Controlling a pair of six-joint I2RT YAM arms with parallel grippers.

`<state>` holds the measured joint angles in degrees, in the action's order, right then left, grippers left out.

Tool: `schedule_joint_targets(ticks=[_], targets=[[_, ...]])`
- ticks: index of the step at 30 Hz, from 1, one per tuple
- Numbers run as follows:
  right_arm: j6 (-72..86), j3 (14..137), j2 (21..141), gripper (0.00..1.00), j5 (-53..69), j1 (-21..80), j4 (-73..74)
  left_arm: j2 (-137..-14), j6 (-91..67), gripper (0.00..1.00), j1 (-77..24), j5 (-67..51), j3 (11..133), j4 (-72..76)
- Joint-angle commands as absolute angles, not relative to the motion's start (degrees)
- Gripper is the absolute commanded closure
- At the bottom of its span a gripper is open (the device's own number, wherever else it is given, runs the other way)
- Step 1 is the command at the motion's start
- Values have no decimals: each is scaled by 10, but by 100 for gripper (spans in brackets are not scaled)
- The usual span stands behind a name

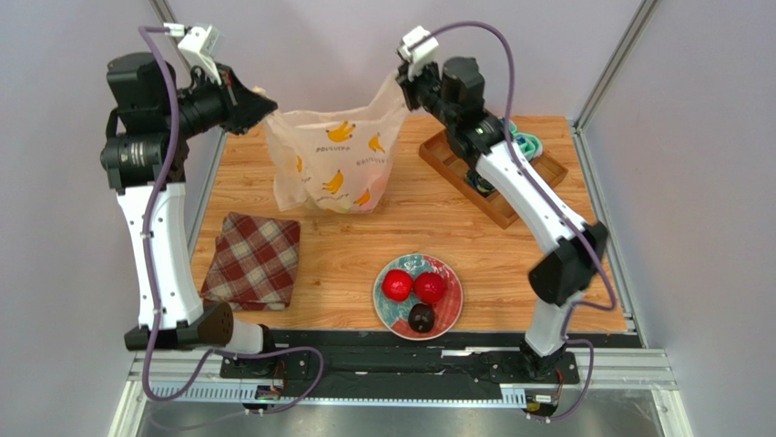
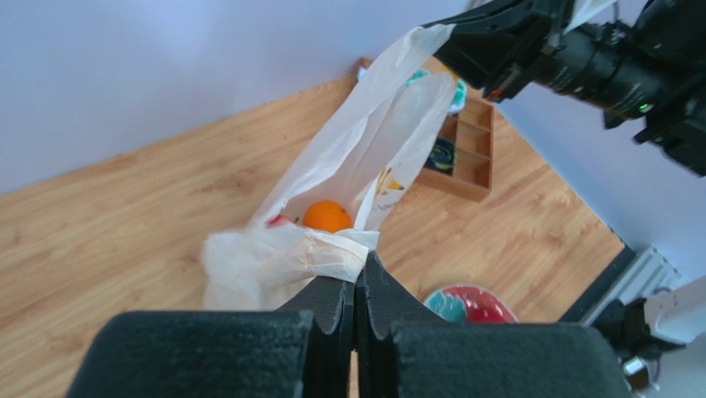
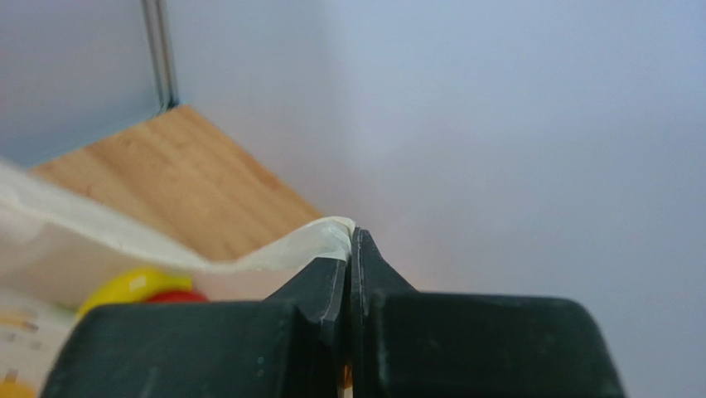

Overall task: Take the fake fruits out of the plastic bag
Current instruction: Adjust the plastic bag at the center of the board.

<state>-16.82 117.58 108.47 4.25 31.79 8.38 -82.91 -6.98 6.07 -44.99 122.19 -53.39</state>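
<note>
Plastic bag [image 1: 337, 159] pinched: L-grip [image 2: 360, 265], R-grip [image 3: 351, 242]; banana [image 3: 132, 287] inside?

both arms reach high and far, left gripper [image 1: 266, 102] and right gripper [image 1: 402, 80] clamped tight, tips facing inward.

Bag [image 1: 337, 164] centre-back, plate [image 1: 454, 305] w/ fruits [image 1: 398, 285] in front, cloth [image 1: 252, 259] left, tray [image 1: 448, 162] right.

Two red fruits [image 1: 397, 285], one dark fruit [image 1: 421, 317], one plate [image 1: 390, 314], one bag [image 1: 337, 159] (one orange [image 2: 326, 215] inside), one cloth [image 1: 253, 261]
</note>
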Motion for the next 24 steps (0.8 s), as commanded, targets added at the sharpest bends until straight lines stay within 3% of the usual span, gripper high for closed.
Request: schedule_joint_targets(ticks=[1, 2, 5, 8, 9, 11, 13, 14, 19, 22, 24], targets=[[-138, 959, 887, 100, 82, 339, 61, -734, -22, 100, 60, -508, 1079, -626], [-128, 866, 830, 100, 88, 347, 74, -717, -11, 100, 61, -509, 1032, -646], [-90, 750, 765, 100, 124, 376, 154, -648, -1, 100, 60, -504, 835, -707], [-88, 659, 704, 89, 149, 422, 233, -574, 16, 100, 60, -519, 684, -724], [-88, 640, 681, 70, 142, 429, 245, -531, 15, 100, 60, -520, 636, -710], [-88, 642, 667, 51, 136, 443, 244, -488, 3, 100, 60, -518, 600, -687], [-93, 684, 668, 16, 128, 446, 237, -443, -17, 100, 60, -517, 569, -652], [-91, 703, 671, 5, 126, 452, 216, -433, -29, 100, 61, -516, 563, -643], [-93, 821, 735, 9, 180, 497, 171, -423, -70, 100, 60, -534, 541, -609], [-113, 849, 772, 26, 226, 532, 181, -422, -76, 100, 60, -541, 545, -606], [-127, 854, 808, 47, 243, 550, 206, -418, -72, 100, 60, -534, 555, -618]])
